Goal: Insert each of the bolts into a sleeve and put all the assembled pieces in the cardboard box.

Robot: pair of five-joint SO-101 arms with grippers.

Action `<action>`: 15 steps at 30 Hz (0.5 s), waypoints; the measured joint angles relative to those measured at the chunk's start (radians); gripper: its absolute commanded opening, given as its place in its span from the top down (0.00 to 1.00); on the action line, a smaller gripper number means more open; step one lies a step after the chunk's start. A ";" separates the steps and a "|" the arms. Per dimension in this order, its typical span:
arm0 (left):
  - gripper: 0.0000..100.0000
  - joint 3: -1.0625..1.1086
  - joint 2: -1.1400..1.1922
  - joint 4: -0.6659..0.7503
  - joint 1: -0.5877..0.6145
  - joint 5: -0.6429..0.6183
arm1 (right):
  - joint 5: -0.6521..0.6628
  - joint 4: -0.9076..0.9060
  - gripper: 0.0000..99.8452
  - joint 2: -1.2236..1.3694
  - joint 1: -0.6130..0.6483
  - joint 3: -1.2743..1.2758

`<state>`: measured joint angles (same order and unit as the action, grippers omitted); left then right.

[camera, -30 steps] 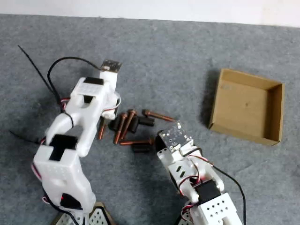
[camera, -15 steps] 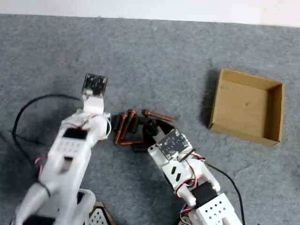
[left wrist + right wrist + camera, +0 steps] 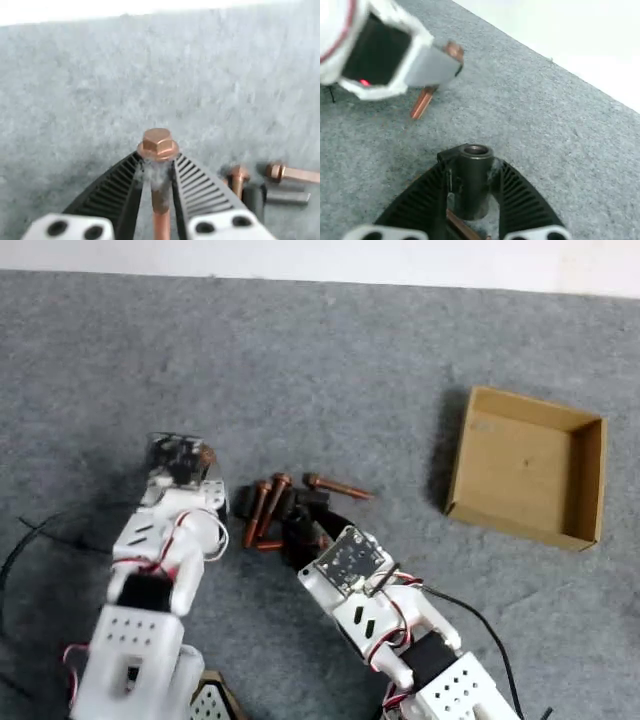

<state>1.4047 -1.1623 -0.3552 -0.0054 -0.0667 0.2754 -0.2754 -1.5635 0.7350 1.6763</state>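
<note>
My left claw [image 3: 157,167] is clamped on a copper bolt [image 3: 157,145], head past the tips. My right claw [image 3: 474,162] grips a black sleeve [image 3: 471,185], its open bore showing. I judge this the insertion step: next, line shank with bore. Spare bolts [image 3: 262,508] lie on the tabletop [image 3: 400,360]; the cardboard box [image 3: 520,465] sits well apart.

Grey carpet [image 3: 380,360] meets a white wall [image 3: 400,258] at the far edge.

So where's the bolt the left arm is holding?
The bolt sits clamped in the left gripper, just left of the loose bolts in the high view.
</note>
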 measured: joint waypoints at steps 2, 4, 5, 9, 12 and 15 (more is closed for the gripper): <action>0.99 0.028 -0.101 -0.014 0.000 -0.066 | 0.000 0.000 1.00 0.000 0.000 0.000; 0.99 0.051 -0.212 -0.054 0.000 -0.144 | 0.000 0.000 1.00 0.000 0.000 0.000; 0.99 0.064 -0.273 -0.080 0.000 -0.169 | 0.000 0.000 1.00 0.000 0.000 0.000; 0.99 0.146 -0.525 -0.155 0.000 -0.222 | 0.000 0.000 1.00 0.000 0.003 0.000; 0.99 0.164 -0.626 -0.155 -0.035 -0.278 | 0.000 0.000 1.00 0.000 0.005 0.000; 0.99 0.166 -0.626 -0.155 -0.114 -0.397 | 0.000 0.000 1.00 0.000 0.005 0.000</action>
<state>1.5704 -1.7883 -0.5102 -0.1189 -0.4641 0.2754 -0.2754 -1.5635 0.7396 1.6763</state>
